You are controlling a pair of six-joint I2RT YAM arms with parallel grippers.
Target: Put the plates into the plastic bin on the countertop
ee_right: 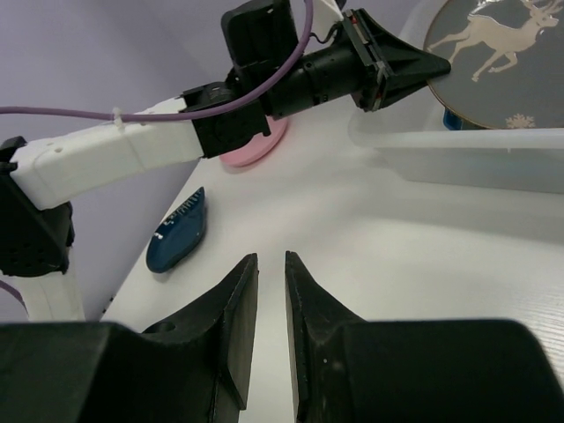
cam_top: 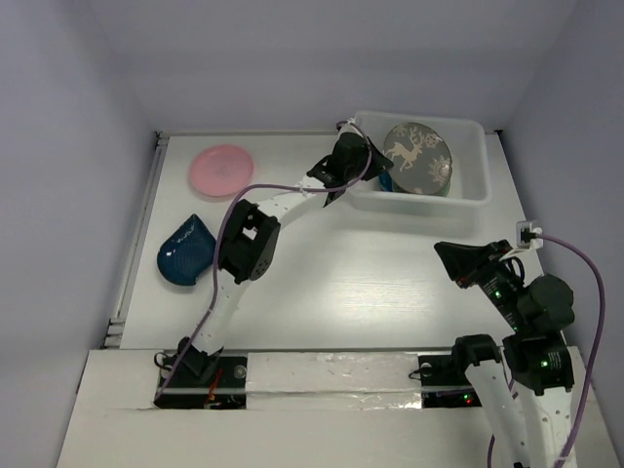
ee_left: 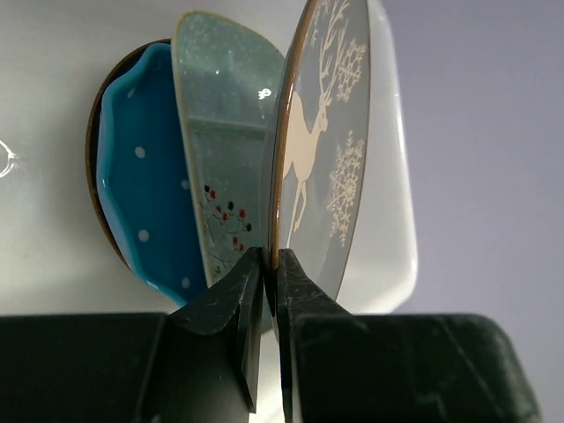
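Now the L gripper is pinched tight on the thin rim of the dark grey round plate w/ gold deer, in the translucent white plastic bin. Risk: so small a grip may slip, and it falls on the blue scalloped dotted plate and pale green flowered plate there, chipping. R gripper: fingers slightly apart, empty. Bin floor hidden; contact btw plates unclear.

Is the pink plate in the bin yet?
No, the pink plate lies flat on the countertop, left of the plastic bin and apart from it.
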